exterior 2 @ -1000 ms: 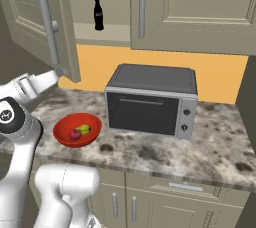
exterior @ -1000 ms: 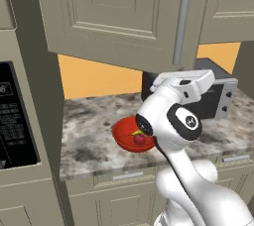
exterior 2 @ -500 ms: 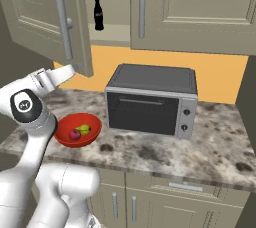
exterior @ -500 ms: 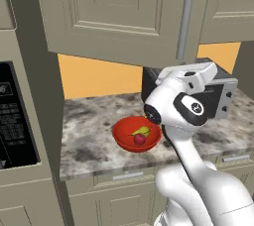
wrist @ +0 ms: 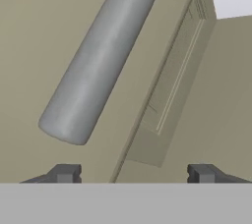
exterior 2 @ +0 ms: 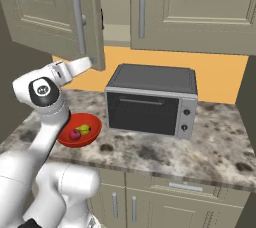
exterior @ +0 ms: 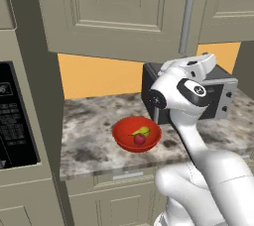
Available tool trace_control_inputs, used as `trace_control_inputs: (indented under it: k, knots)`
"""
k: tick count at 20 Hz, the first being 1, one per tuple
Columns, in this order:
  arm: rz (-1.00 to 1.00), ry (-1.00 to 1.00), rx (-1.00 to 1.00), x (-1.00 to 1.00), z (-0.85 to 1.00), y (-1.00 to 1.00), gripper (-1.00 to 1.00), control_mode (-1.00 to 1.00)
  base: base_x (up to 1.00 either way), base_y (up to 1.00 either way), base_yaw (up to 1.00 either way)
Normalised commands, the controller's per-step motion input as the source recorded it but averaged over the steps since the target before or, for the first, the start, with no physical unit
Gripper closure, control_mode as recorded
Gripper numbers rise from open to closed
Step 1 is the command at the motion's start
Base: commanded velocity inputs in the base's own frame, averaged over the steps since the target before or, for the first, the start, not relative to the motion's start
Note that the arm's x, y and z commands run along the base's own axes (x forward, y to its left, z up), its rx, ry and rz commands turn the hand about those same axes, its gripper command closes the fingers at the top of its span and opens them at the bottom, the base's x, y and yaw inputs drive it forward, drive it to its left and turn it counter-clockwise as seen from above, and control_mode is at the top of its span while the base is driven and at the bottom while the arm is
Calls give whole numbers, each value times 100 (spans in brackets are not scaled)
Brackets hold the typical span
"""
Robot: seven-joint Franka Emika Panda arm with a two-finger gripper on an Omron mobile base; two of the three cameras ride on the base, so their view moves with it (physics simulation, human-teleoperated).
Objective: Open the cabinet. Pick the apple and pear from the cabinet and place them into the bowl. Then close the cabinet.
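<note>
An orange wall backs the speckled granite counter above beige drawers.

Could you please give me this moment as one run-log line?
fruit: apple and pear in bowl | cabinet door: ajar | gripper: open, empty, at door handle
</note>
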Motion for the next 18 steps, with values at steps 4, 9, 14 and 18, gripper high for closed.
trace_control_inputs:
  k: [4, 9, 14, 18]
  knots:
    - [2, 0, 6, 54, 0, -13, -100, -100, 0, 0, 0]
    - [6, 0, 9, 53, 0, -8, -100, -100, 0, 0, 0]
    - [18, 0, 16, 56, 0, -8, -100, -100, 0, 0, 0]
    - [22, 0, 18, 56, 0, -14, -100, -100, 0, 0, 0]
